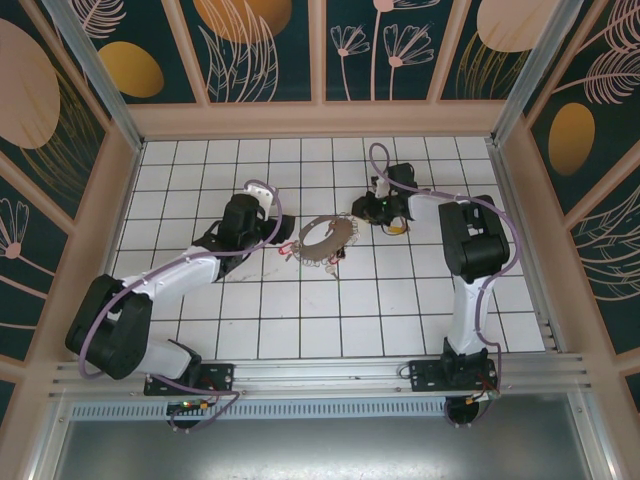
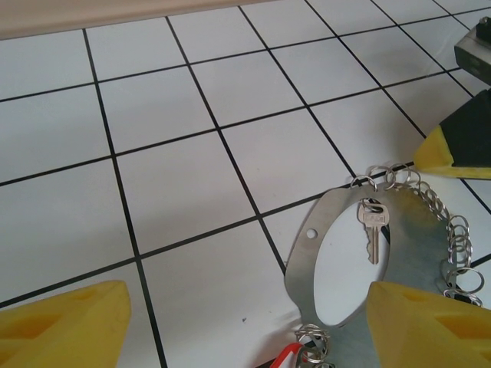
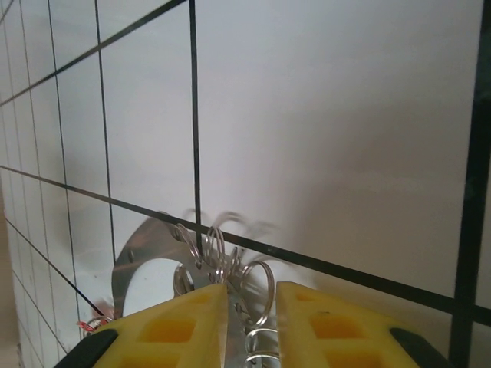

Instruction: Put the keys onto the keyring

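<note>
The keyring (image 1: pixel 309 240) is a flat metal hoop lying on the white tiles between the arms, its rim fringed with split rings and red tags. A single small key (image 2: pixel 374 230) hangs inside the keyring (image 2: pixel 305 253). My left gripper (image 1: pixel 277 238) sits at its left end, open wide (image 2: pixel 245 326), with one yellow finger (image 2: pixel 430 322) over the rim. My right gripper (image 1: pixel 365 212) is at the hoop's right end. In the right wrist view, the right gripper (image 3: pixel 252 307) is closed to a narrow gap on the keyring (image 3: pixel 146 249) rim and its rings. The loose keys are at the hoop's near edge.
A red tag (image 2: pixel 288 356) lies by the hoop's near edge, just in front of my left gripper. My right gripper's yellow finger (image 2: pixel 453 153) shows beyond the hoop. A wooden wall (image 1: pixel 320 118) borders the far side of the tiled floor.
</note>
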